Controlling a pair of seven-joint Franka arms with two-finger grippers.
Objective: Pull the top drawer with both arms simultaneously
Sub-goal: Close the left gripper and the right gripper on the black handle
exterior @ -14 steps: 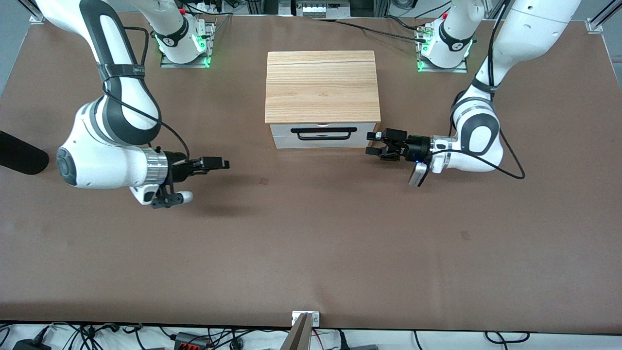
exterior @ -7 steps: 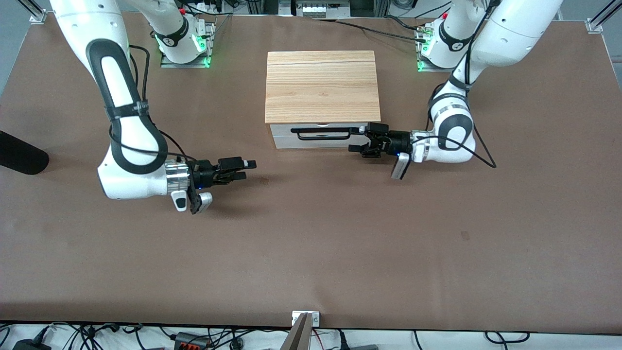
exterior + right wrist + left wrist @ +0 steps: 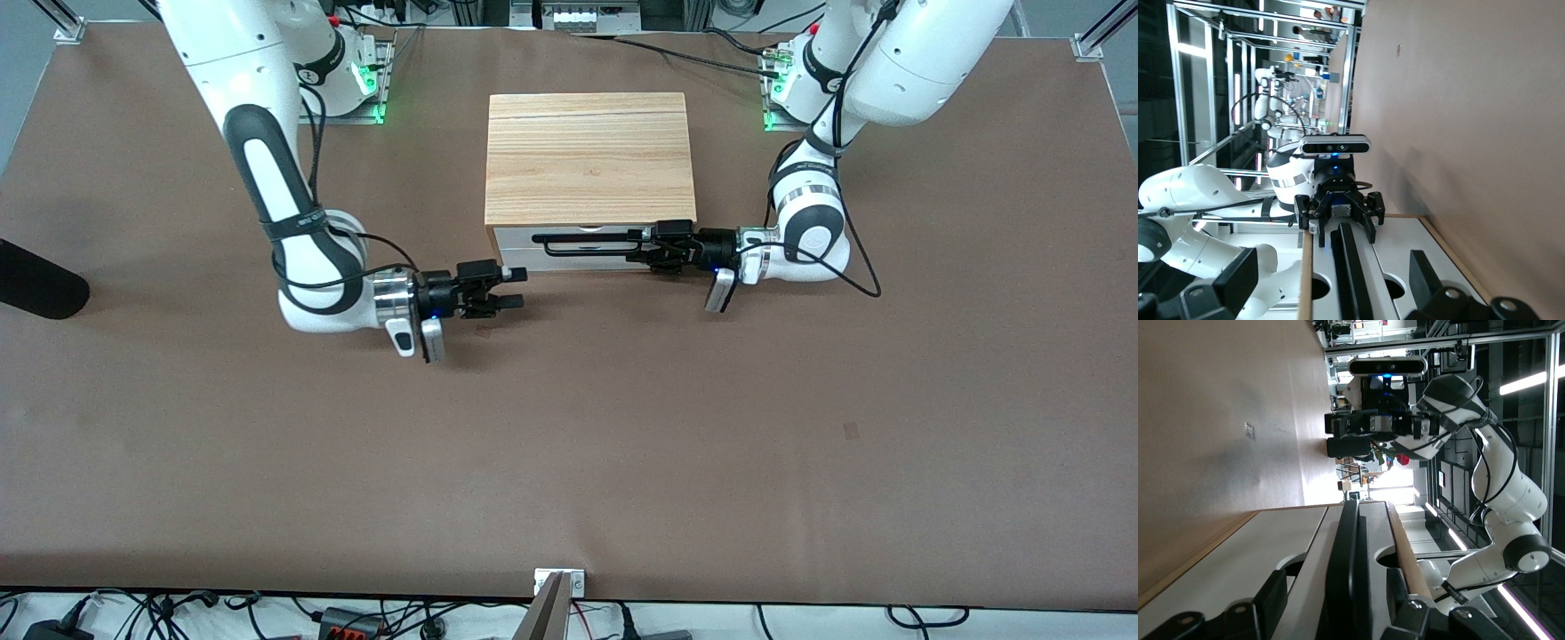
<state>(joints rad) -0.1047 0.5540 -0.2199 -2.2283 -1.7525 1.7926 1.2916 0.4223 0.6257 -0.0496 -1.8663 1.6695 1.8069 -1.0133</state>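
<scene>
Brown surface (image 3: 622,444) carries the top drawer (image 3: 587,252): left tool (image 3: 642,246) half-closed around its black bar handle (image 3: 589,242), right tool (image 3: 508,291) open beside the drawer front, needing to reach the handle.

Top drawer (image 3: 587,249) under cabinet top (image 3: 589,158), mid-table, near arm bases.

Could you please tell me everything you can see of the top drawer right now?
The top drawer is shut, its white front flush under the wood-grain cabinet top. It carries a wide black bar handle and a small half-round notch at its top edge. The left gripper straddles the handle's end; the right gripper, open, hasn't reached it.
</scene>
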